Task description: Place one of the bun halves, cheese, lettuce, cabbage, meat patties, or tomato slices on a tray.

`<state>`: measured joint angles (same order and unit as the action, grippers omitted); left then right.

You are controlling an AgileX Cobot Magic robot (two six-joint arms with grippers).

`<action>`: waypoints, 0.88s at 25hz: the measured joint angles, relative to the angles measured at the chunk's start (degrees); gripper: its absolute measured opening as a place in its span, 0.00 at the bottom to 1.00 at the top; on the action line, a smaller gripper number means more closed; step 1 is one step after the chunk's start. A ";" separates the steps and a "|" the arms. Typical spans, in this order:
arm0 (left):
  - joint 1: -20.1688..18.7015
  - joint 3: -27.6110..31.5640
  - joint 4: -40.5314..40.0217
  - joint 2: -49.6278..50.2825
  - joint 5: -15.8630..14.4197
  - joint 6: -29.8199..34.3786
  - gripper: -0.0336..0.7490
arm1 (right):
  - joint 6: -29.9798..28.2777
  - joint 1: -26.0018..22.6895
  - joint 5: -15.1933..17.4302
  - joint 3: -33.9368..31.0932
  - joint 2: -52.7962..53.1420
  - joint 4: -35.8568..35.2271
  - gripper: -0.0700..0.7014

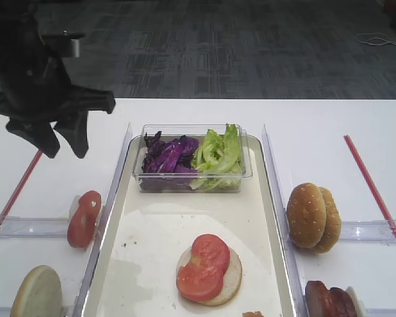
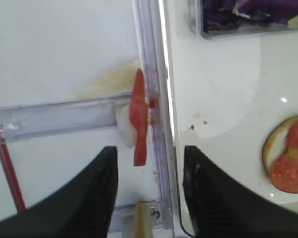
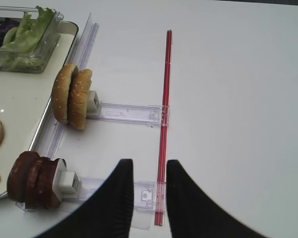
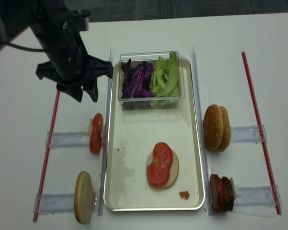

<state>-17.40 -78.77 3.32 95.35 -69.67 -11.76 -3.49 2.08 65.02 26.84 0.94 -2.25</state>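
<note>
Left claw [image 2: 149, 191] part open and empty, hovering above upright tomato slices [image 2: 138, 117] racked beside tray [image 4: 134, 199], likely for easy pinching. Right claw [image 3: 149, 191] parted, idle over table [image 3: 238, 99]. 2 slices on bun half [image 1: 231, 281] in tray.

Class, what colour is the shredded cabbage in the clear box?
Dark purple cabbage, seen best in the realsense exterior high view.
</note>
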 joint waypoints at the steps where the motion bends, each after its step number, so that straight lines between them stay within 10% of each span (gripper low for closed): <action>1: 1.05 0.00 0.00 -0.80 -0.10 0.32 0.43 | 0.00 0.00 0.00 0.00 0.00 0.00 0.35; 13: 12.62 9.05 -0.32 -9.33 -0.52 5.99 0.43 | 0.00 0.00 0.00 0.00 0.00 0.00 0.35; 22: 14.13 14.52 -1.47 -15.38 -0.66 8.37 0.43 | 0.00 0.00 0.00 0.00 0.00 0.00 0.35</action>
<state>-3.27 -64.25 1.85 79.98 -70.33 -3.39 -3.49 2.08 65.02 26.84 0.94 -2.25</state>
